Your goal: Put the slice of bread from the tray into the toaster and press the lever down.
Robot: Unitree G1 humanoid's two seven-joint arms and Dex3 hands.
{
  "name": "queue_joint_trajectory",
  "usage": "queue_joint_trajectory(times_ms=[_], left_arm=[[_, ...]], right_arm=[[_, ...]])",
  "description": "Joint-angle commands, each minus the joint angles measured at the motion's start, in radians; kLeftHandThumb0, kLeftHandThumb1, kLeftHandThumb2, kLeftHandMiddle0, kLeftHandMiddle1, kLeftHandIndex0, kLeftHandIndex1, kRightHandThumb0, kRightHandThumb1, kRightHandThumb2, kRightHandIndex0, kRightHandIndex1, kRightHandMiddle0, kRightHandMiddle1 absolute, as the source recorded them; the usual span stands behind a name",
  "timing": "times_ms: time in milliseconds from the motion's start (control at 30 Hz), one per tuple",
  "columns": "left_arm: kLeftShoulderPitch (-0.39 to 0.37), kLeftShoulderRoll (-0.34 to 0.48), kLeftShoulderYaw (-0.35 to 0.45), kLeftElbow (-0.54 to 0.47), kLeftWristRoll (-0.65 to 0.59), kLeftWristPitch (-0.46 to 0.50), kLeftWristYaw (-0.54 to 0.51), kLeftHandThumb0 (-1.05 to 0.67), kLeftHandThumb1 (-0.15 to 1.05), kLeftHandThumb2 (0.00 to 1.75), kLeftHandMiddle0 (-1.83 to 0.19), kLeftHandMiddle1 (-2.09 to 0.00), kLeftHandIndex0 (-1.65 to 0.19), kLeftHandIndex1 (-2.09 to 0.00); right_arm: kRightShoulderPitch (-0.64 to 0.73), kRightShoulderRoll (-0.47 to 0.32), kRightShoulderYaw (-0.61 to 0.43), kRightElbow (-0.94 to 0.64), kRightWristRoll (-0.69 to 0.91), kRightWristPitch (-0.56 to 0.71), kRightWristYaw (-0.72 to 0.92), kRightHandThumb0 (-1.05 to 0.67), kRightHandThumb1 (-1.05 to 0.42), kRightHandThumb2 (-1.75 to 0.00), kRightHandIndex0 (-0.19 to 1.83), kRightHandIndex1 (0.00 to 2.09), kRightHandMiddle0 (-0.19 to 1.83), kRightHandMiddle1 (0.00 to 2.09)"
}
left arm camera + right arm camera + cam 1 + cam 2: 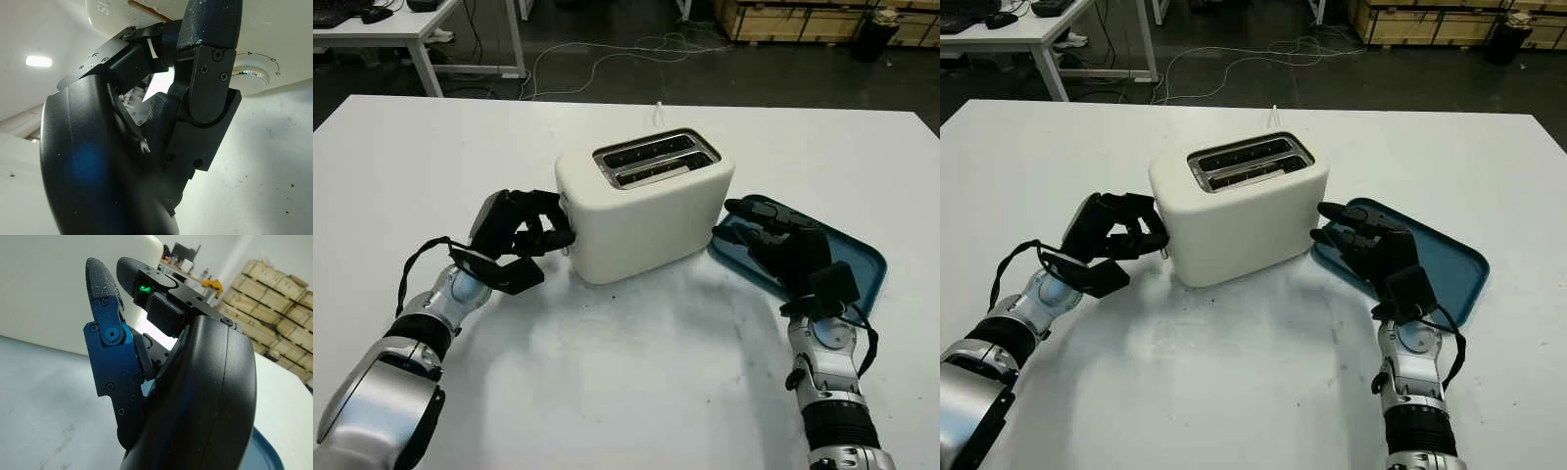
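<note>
A white two-slot toaster [646, 220] stands in the middle of the table. A pale slice of bread [658, 173] sits low in its nearer slot. My left hand [536, 233] is pressed against the toaster's left end, its fingers curled over the small white lever [569, 245], which sits low on that end. In the left wrist view the browning dial [252, 73] shows just beyond the fingers [208, 58]. My right hand [771, 235] is open over the near corner of the blue tray [858, 262], close to the toaster's right end and holding nothing.
The white table [636, 392] has bare room in front of the toaster and on both sides. Beyond its far edge are a white desk [386, 24], loose cables [607, 59] on the floor and wooden crates [803, 20].
</note>
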Motion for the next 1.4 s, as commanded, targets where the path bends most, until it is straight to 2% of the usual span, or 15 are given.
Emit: queue_joint_trajectory(times_ms=[0, 267, 400, 467, 500, 533, 667, 767, 900, 1367], left_arm=[[0.102, -0.107, -0.124, 0.064, 0.137, 0.104, -0.102, -1.05, 0.92, 0.18, -1.37, -1.17, -1.41, -0.19], [0.068, -0.071, -0.101, 0.075, 0.107, 0.106, -0.138, -1.05, 0.92, 0.24, -1.35, -1.12, -1.42, -0.16], [0.045, -0.078, -0.007, 0.088, -0.038, 0.119, -0.256, -1.05, 0.92, 0.15, -1.39, -1.12, -1.46, -0.14], [0.041, -0.099, 0.014, 0.109, -0.076, 0.165, -0.305, -1.05, 0.92, 0.11, -1.45, -0.97, -1.51, -0.09], [0.044, -0.111, 0.007, 0.122, -0.069, 0.192, -0.309, -1.05, 0.91, 0.06, -1.50, -0.69, -1.54, -0.06], [0.049, -0.122, -0.004, 0.133, -0.058, 0.215, -0.309, -1.05, 0.91, 0.03, -1.54, -0.52, -1.56, -0.06], [0.080, -0.170, -0.033, 0.162, -0.042, 0.288, -0.338, -1.05, 0.86, 0.01, -1.57, -0.32, -1.57, -0.11], [0.093, -0.194, -0.042, 0.171, -0.051, 0.326, -0.351, -1.05, 0.80, 0.00, -1.57, -0.29, -1.57, -0.13], [0.098, -0.195, -0.063, 0.172, -0.051, 0.322, -0.353, -1.05, 0.76, 0.00, -1.57, -0.29, -1.57, -0.14], [0.085, -0.186, -0.073, 0.169, -0.057, 0.320, -0.352, -1.05, 0.79, 0.01, -1.57, -0.29, -1.57, -0.12]], right_arm=[[0.008, -0.007, -0.004, 0.007, 0.011, 0.012, -0.003, -0.59, -0.92, -0.07, 1.15, 0.10, 1.08, 0.00], [0.006, -0.011, -0.003, 0.005, 0.007, 0.007, -0.004, -0.59, -0.92, -0.08, 1.16, 0.10, 1.08, 0.00], [0.007, -0.013, -0.001, 0.002, 0.007, 0.009, -0.001, -0.59, -0.92, -0.08, 1.15, 0.10, 1.08, 0.00], [0.007, -0.011, -0.001, 0.002, 0.010, 0.008, 0.002, -0.59, -0.92, -0.08, 1.15, 0.10, 1.08, 0.00], [0.008, -0.011, -0.002, 0.002, 0.011, 0.008, 0.002, -0.59, -0.92, -0.08, 1.15, 0.10, 1.08, 0.00], [0.008, -0.011, -0.002, 0.001, 0.012, 0.009, 0.002, -0.59, -0.92, -0.08, 1.15, 0.10, 1.08, 0.00], [0.012, -0.015, -0.005, -0.005, 0.006, 0.011, -0.006, -0.59, -0.92, -0.07, 1.15, 0.10, 1.07, 0.00], [0.012, -0.016, -0.006, -0.002, 0.011, 0.012, 0.000, -0.59, -0.92, -0.07, 1.15, 0.10, 1.07, 0.00], [0.010, -0.015, -0.002, 0.004, 0.009, 0.010, 0.004, -0.60, -0.92, -0.07, 1.16, 0.10, 1.08, 0.00], [0.010, -0.015, -0.001, 0.007, 0.006, 0.002, 0.003, -0.60, -0.92, -0.08, 1.15, 0.10, 1.07, 0.00]])
